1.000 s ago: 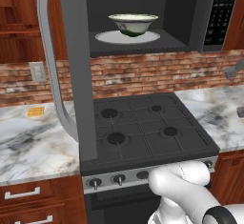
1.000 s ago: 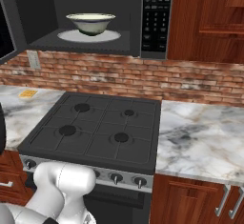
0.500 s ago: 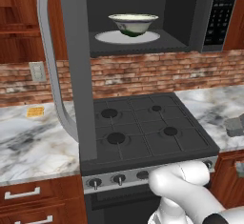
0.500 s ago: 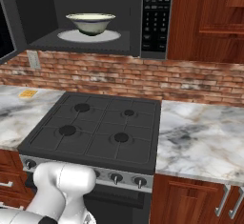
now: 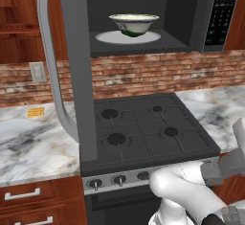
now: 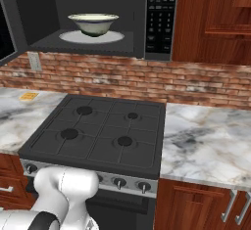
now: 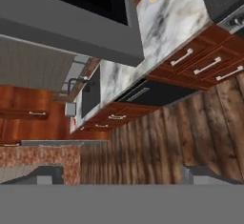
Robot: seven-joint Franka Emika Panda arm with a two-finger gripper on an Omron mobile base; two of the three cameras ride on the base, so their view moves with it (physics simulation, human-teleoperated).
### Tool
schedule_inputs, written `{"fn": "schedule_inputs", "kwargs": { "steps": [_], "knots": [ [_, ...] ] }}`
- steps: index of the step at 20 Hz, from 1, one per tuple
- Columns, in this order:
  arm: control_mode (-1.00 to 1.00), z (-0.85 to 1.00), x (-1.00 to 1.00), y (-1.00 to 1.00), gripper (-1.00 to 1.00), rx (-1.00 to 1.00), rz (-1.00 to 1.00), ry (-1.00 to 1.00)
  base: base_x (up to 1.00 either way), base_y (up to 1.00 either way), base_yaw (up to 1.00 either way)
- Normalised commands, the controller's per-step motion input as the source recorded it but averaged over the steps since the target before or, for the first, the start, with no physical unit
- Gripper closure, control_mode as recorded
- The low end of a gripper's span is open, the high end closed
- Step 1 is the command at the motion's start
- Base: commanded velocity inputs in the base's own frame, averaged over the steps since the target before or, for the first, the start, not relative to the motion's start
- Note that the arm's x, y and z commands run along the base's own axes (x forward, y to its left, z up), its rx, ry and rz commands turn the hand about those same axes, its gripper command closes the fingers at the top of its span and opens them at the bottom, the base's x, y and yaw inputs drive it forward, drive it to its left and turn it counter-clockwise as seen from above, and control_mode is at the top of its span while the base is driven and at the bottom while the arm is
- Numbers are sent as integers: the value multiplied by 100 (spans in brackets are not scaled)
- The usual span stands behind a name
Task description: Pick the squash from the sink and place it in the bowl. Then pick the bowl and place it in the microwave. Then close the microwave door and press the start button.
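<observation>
The bowl (image 5: 133,24) sits upright on the white turntable plate (image 5: 127,38) inside the microwave (image 6: 93,13), near the middle of the cavity with free room on all sides, and the squash cannot be made out in it. The microwave door (image 5: 74,71) stands swung wide open, its edge reaching down over the left side of the stove (image 5: 143,130) and its curved handle (image 5: 53,66) over the marble worktop (image 5: 33,133). The tool (image 7: 119,173) points along the cabinet fronts toward the distant sink (image 7: 89,93) with its two finger tips (image 7: 45,175) well apart, gripping nothing, and open air lies between them
</observation>
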Motion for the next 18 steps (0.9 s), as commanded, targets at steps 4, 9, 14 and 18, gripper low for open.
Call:
{"fn": "schedule_inputs", "kwargs": {
  "steps": [4,9,14,18],
  "knots": [
    [-100,-37,67,92,-100,0,-22,4,0,0,0],
    [-100,-21,95,65,-100,0,-38,3,0,0,0],
    [-100,-13,97,37,-100,0,-43,0,0,0,0],
    [-100,-32,87,29,-100,0,-40,0,0,0,0]
  ]
}}
